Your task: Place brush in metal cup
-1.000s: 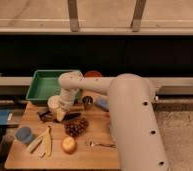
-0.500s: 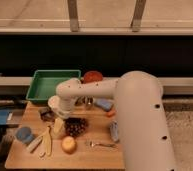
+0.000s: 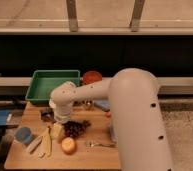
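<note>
Big white arm [image 3: 135, 115] coming in from the right and bending across a wooden table [image 3: 20, 159] full of kitchen bits. Gripper [image 3: 61, 118] down low at the end of the rounded wrist, over the back-left part of the table, just in front of the green tray [image 3: 52, 82]. Pretty much buried under that wrist, but wide open and not holding anything.

Probably the brush [image 3: 46, 115]: a dark shape down on the table just left of the gripper. Too murky to say touching or not. Metal cup [image 3: 88, 104] off to the right of the wrist, peeking out from behind the forearm, just in front of the orange bowl [image 3: 92, 77]. So brush on one side of the wrist, cup on the other, clearly apart.

Rest of the clutter, nearer the front:
- small blue cup [image 3: 23, 135] at the left edge
- bananas beside it
- dark bunch of grapes [image 3: 77, 128]
- round yellow-orange fruit [image 3: 68, 145]
- fork [image 3: 99, 145] by the arm's base
</note>
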